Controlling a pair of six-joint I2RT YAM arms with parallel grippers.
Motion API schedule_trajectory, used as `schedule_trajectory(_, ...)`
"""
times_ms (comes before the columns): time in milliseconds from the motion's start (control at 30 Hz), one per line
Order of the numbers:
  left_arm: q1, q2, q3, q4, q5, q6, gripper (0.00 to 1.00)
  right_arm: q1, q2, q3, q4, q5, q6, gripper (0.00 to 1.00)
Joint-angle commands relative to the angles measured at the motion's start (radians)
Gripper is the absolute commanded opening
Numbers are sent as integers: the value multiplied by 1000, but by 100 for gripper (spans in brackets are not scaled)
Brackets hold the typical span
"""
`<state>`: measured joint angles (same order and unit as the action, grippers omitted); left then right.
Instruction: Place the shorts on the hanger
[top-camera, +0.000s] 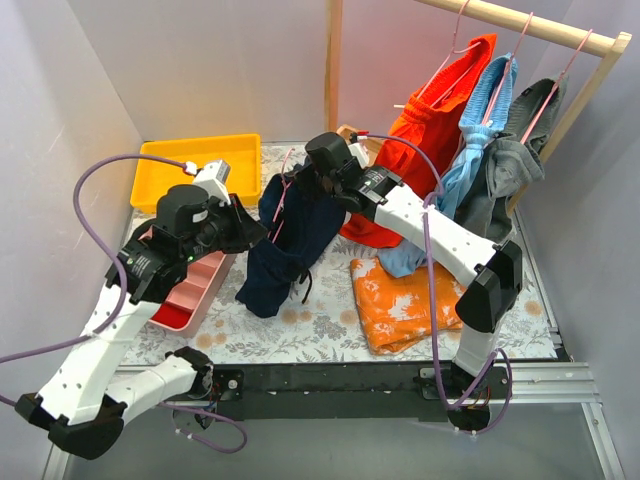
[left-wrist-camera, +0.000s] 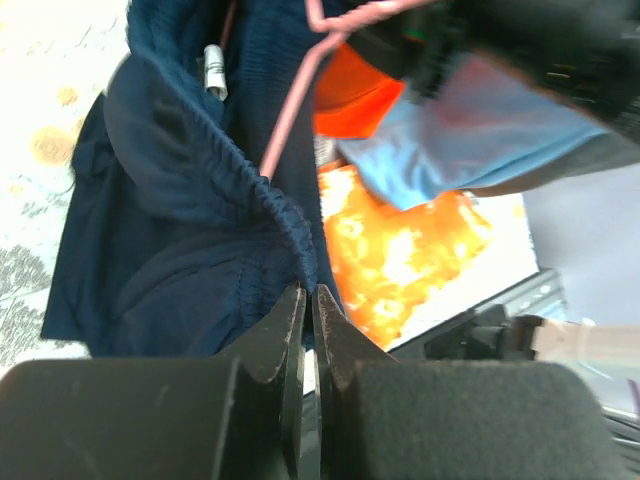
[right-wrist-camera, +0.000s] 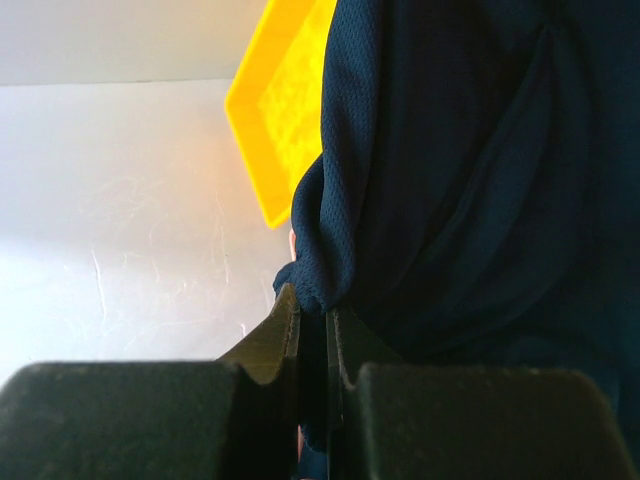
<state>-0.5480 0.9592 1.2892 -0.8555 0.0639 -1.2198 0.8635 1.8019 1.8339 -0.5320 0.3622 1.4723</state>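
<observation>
The navy shorts (top-camera: 292, 238) hang bunched above the table between my two grippers, their lower end touching the floral cloth. The pink wire hanger (top-camera: 284, 192) runs down through their top; the left wrist view shows its wire (left-wrist-camera: 293, 100) going into the waistband (left-wrist-camera: 180, 230). My left gripper (top-camera: 254, 232) is shut on the waistband edge (left-wrist-camera: 308, 300). My right gripper (top-camera: 320, 188) is shut on a fold of the shorts (right-wrist-camera: 327, 312), which fill the right half of the right wrist view (right-wrist-camera: 480, 180). A pink sliver (right-wrist-camera: 293, 243) shows just behind the jaws.
A yellow tray (top-camera: 200, 165) sits at the back left and a pink bin (top-camera: 195, 290) under my left arm. An orange patterned cloth (top-camera: 405, 300) lies front right. A wooden rack (top-camera: 520, 18) holds red-orange (top-camera: 440, 110), light blue (top-camera: 480, 140) and grey (top-camera: 515, 165) clothes.
</observation>
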Motion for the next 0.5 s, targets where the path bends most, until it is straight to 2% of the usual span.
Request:
schedule_trajectory(0,0,-56,53,1,42,-15,0,-17,-15,37,63,4,40,1)
schedule_trajectory(67,0,-48,6,12,83,-23,0,-17,-6,48,70,-8,48,1)
schedule_trajectory(133,0,-25,-22,21,106,-21,8,-17,7,70,64,-9,51,1)
schedule_trajectory(167,0,-17,-28,21,102,-14,17,-17,7,76,61,-6,57,1)
schedule_trajectory(200,0,-8,-28,19,94,2,36,-17,7,76,63,-9,56,1)
schedule_trajectory(267,-1,-5,-22,18,77,22,46,-17,7,65,73,-26,60,1)
schedule_trajectory(300,0,-2,-18,18,74,35,57,-17,5,59,75,-32,59,1)
schedule_trajectory(333,0,3,-10,10,68,45,61,-17,7,47,78,-40,60,1)
schedule_trajectory(400,0,6,19,-19,28,74,61,-17,5,36,78,-52,65,1)
schedule_trajectory(467,0,6,35,-48,-22,95,49,-17,-1,25,78,-54,63,1)
